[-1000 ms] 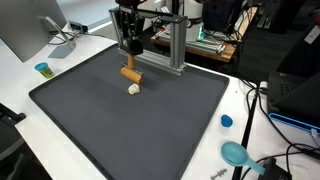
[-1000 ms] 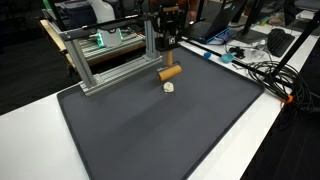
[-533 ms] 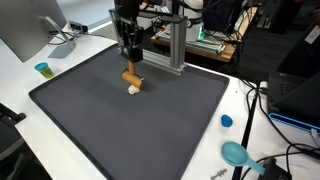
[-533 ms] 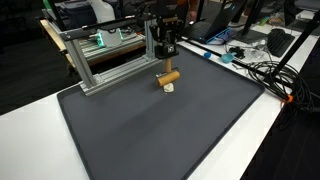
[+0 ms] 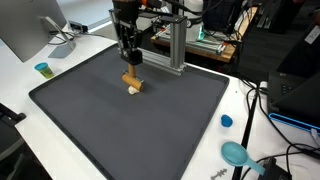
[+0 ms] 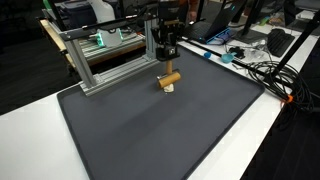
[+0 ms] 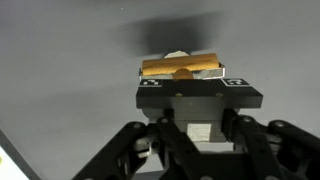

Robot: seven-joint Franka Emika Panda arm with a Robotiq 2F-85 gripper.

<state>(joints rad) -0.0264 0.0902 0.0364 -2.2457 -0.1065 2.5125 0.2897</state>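
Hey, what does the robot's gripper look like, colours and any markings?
The gripper is black and boxy, with angular black linkage bars behind it and small white square marks at its front corners. In both exterior views it looks mostly dark.

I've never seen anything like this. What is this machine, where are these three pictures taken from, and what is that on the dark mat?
It is a single robot arm ending in a two-fingered tool. Two pictures come from cameras standing outside the robot, viewing the table from different places. The third comes from a camera on the arm's wrist, looking along the tool. A dark mat lies on the table, with a metal frame at one edge and a blue cup on the table beside the mat. The tool is shut on a brown cylinder, holding it right over a small white piece; whether they touch, I cannot tell.
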